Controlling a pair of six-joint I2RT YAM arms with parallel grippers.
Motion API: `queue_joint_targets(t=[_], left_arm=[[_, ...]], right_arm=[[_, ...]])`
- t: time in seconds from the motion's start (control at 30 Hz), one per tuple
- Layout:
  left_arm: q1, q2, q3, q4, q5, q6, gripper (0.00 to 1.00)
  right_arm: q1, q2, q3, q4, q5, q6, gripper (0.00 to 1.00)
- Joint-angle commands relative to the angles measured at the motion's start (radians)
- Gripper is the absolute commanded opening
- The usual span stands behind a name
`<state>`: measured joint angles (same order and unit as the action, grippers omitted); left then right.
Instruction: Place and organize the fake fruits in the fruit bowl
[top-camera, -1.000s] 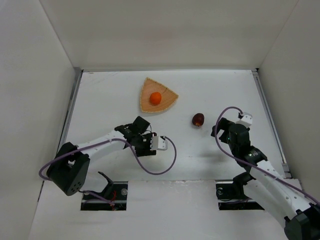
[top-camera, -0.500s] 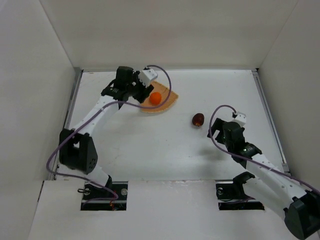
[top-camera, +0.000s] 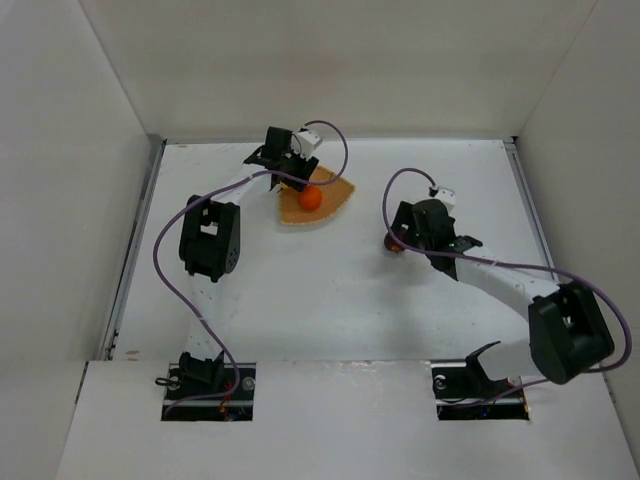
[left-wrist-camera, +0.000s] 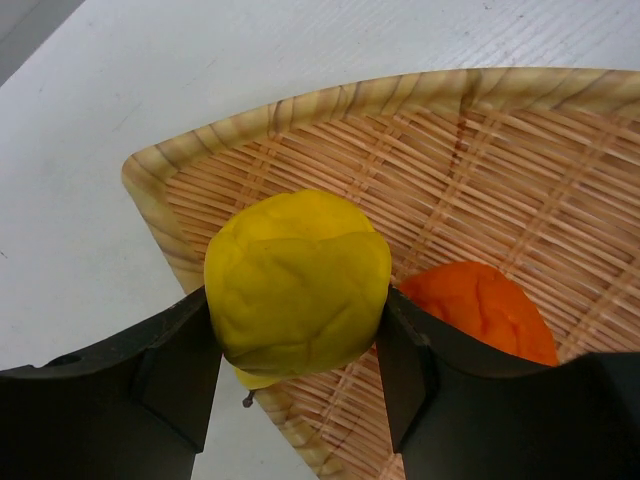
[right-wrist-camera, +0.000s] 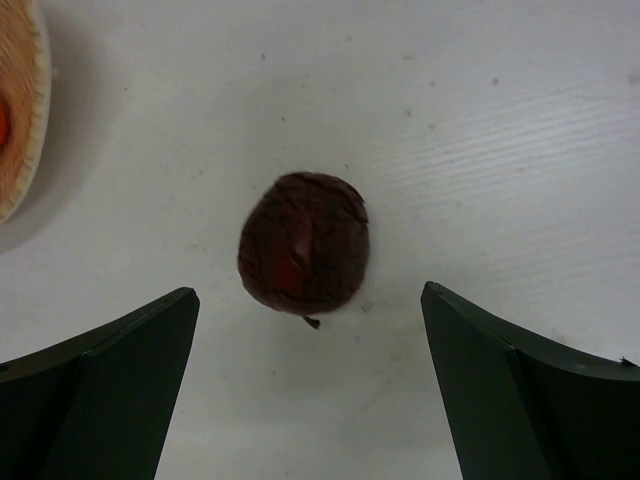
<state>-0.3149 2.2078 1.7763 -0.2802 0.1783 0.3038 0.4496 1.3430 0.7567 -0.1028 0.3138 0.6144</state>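
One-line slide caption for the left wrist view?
Left gripper, jaws shut on the yellow fruit, holds it over the woven fruit bowl, where the orange fruit already lies.

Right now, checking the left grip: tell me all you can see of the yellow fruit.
The yellow fruit is a rounded, matte lump with shallow creases, plastic-looking. The left gripper is shut on its two sides, holding it over a corner of the bowl, beside the orange fruit. Whether it touches the weave or that fruit cannot be told.
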Motion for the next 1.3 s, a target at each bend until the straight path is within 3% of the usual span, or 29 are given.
queue_joint_targets(t=[0.0, 0.03, 0.1, 0.17, 0.4, 0.53, 0.6, 0.67, 0.77, 1.07, 1.17, 1.27], left_arm=[[-0.002, -0.025, 0.054, 0.091, -0.01, -0.031, 0.37], [-0.002, -0.022, 0.046, 0.105, -0.004, -0.037, 0.41], [0.0, -0.022, 0.026, 0.142, 0.0, -0.054, 0.6], [0.0, -0.031, 0.008, 0.168, -0.005, -0.069, 0.72], [0.009, -0.14, -0.037, 0.193, -0.008, -0.135, 0.77], [0.032, -0.226, -0.057, 0.167, -0.01, -0.172, 0.79], [0.053, -0.258, -0.061, 0.132, -0.014, -0.187, 0.79], [0.084, -0.283, -0.061, 0.078, -0.022, -0.198, 0.8], [0.135, -0.313, -0.072, 0.001, -0.025, -0.209, 0.8], [0.283, -0.448, -0.253, -0.073, -0.019, -0.209, 0.8], [0.323, -0.485, -0.314, -0.073, -0.017, -0.207, 0.82], [0.366, -0.522, -0.366, -0.07, -0.017, -0.215, 0.82]], right_arm=[[0.014, 0.096, 0.085, 0.04, -0.042, 0.014, 1.0], [0.014, 0.125, 0.101, 0.028, -0.042, 0.03, 1.0], [0.014, 0.186, 0.139, 0.0, -0.045, 0.045, 1.0], [0.014, 0.246, 0.185, -0.038, -0.056, 0.044, 1.0], [0.001, 0.377, 0.293, -0.081, -0.042, 0.022, 0.99], [0.004, 0.4, 0.32, -0.084, -0.055, -0.014, 0.66], [0.004, 0.403, 0.337, -0.08, -0.055, -0.037, 0.39], [0.016, 0.403, 0.378, -0.078, -0.061, -0.07, 0.2], [0.048, 0.424, 0.493, -0.097, -0.087, -0.11, 0.12], [0.091, 0.678, 0.9, -0.135, -0.156, -0.122, 0.17], [0.094, 0.746, 0.967, -0.136, -0.182, -0.131, 0.32], [0.1, 0.768, 0.994, -0.135, -0.205, -0.137, 0.6]])
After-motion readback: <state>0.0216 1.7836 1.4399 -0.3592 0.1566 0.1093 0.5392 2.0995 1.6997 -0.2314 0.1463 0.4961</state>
